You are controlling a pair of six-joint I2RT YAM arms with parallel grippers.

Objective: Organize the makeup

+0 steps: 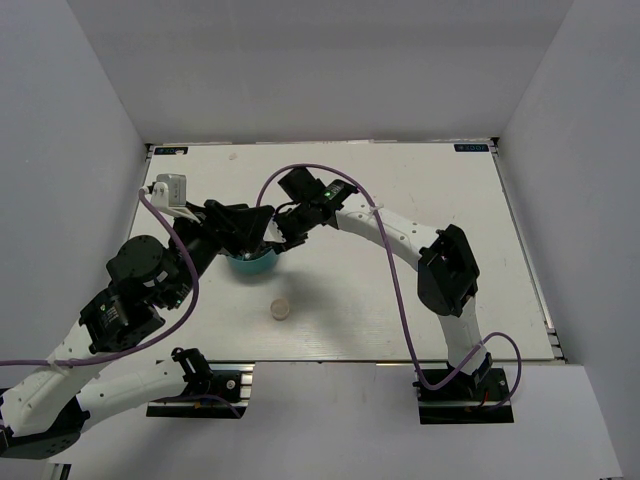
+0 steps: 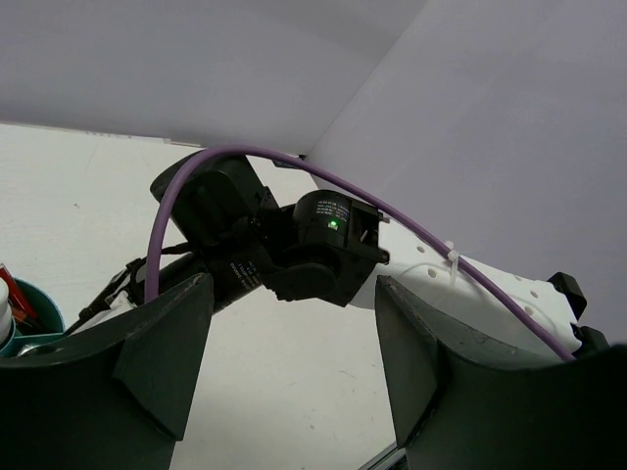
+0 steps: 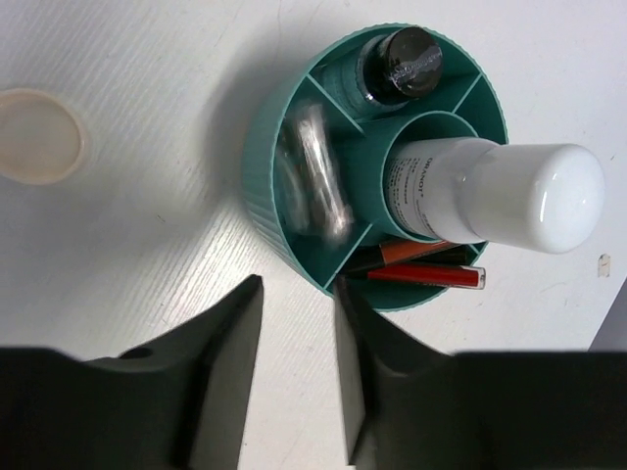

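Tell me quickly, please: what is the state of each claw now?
Left claw: open, holding nothing.
Right claw: open, holding nothing.

Robot lab test cell: white table [image 1: 450, 180] boxed by plain white panels [image 1: 320, 70], left arm [image 1: 130, 300] and right arm [image 1: 450, 275] bolted down, purple cabling [image 1: 310, 166] exposed.
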